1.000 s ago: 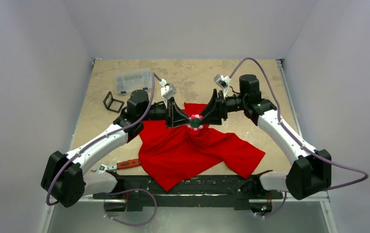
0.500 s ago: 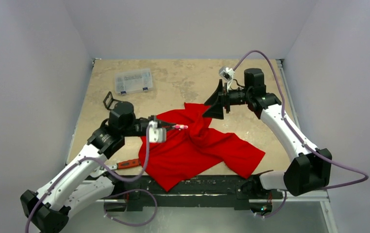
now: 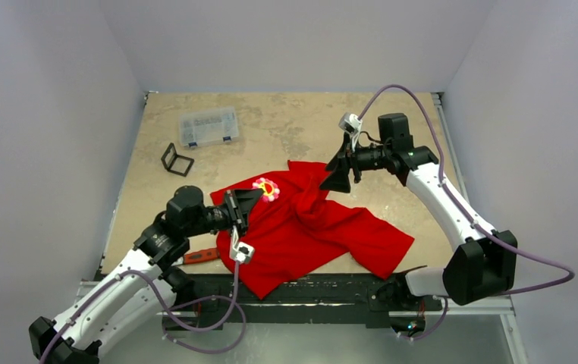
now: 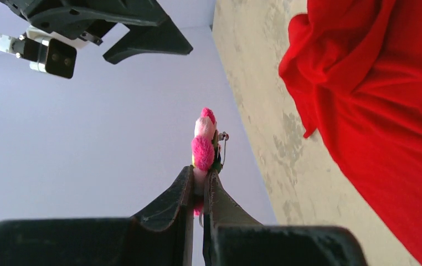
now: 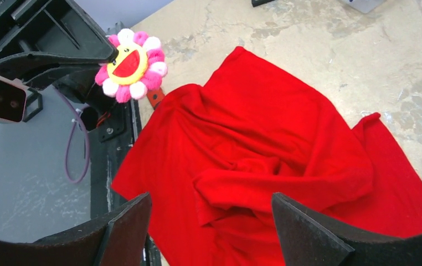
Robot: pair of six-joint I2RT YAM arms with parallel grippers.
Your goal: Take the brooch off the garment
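Table [image 3: 286, 121]: tan, mottled top, grey walls on three sides.

Shirt [image 3: 309, 227]: red, lying crumpled near the middle of the table, towards the near edge. Folds are bunched at its centre and one sleeve is spread to the right. Nothing is gripping it.

Left arm: reaches in from lower left. Left gripper [image 3: 259, 194] is raised over the shirt's left part, its fingers pressed together on the lower edge of the brooch. In the left wrist view only a thin slit shows between the tips.

Right arm: reaches in from the right, elbow high. Right gripper [image 3: 335, 185] hangs above the far edge of the shirt. Fingers are spread wide with nothing between them. In its own wrist view the cloth shows in the gap.

Plastic box [image 3: 208, 127]: clear, lidded, far left of the table, well apart from the shirt.

Wrench [image 3: 199, 255]: red handle, lying just beside the shirt's left edge, near the left arm.

Small black frame [image 3: 177, 160]: between the box and the left arm.

Brooch [image 3: 265, 189]: flower with pink and white petals and a yellow centre with a red mouth. It is off the shirt, held in the air clear of the cloth, with a thin metal pin showing at its back
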